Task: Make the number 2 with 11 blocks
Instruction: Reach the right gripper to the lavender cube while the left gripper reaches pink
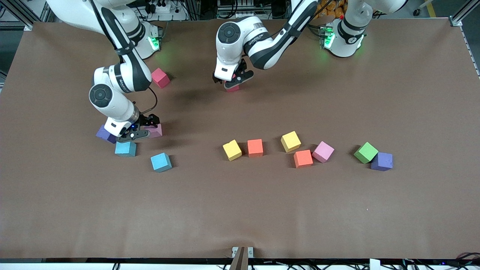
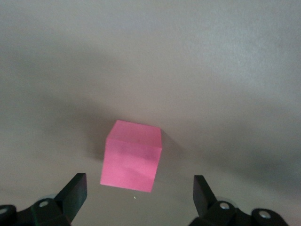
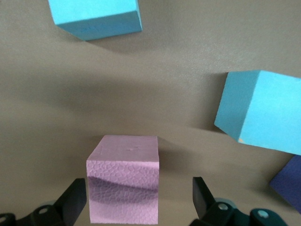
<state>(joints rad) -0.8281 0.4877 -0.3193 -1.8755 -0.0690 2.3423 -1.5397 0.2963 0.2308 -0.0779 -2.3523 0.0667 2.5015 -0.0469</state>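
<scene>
Foam cubes are light and squashy: with your left pincer [image 2: 138, 193] spread wide above the pink block [image 2: 132, 156], and right pincer [image 3: 139, 200] equally wide above the pale pink block [image 3: 123, 179], squeeze flat opposite faces gently.

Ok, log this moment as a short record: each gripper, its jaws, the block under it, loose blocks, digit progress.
left gripper: over a crimson block at mid-table near the robots' bases; jaws open, not gripping
right gripper: over a pale pink block toward the right arm's end; jaws open, not gripping
beside right gripper: two light blue blocks, a purple block
loose row: yellow, orange, yellow, orange, pink, green, purple
digit: no rows formed
</scene>
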